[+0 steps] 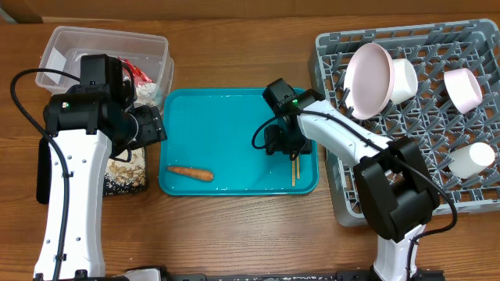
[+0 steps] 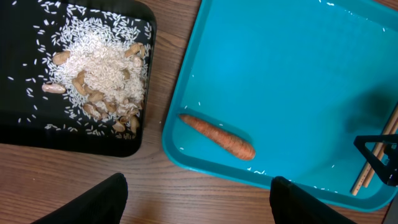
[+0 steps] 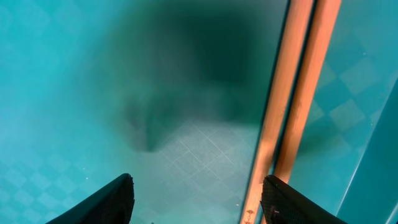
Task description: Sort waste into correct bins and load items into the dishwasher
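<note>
On the teal tray (image 1: 234,117), near its left corner on the robot side, a small orange carrot (image 1: 190,173) is seen lying loose, w/ nothing touching it. Along the tray's right edge a pair of chopsticks (image 1: 295,168) is laid side by side. Their far ends are covered in the overhead view by the right gripper (image 3: 199,208), which is held low over the tray w/ jaws spread wide & nothing gripped; whether one fingertip touches the sticks cannot be told. Over the tray's left rim the left gripper (image 2: 199,208) is held, jaws likewise wide apart & empty. Just left of the tray a black tray (image 2: 18,134) is set, holding white rice grains & beige food scraps (image 2: 99,74); overhead it is partly hidden by the left arm. Behind & left of the tray a clear tub (image 1: 62,43) is placed, w/ a red wrapper (image 1: 139,74) & white tissue (image 1: 148,94) inside, partly blocked by the same arm. Right of the tray the grey dish rack (image 1: 336,47) is loaded w/ a plate (image 1: 369,78) tilted on edge, two bowls (image 1: 462,87) & a cup (image 1: 472,160).
</note>
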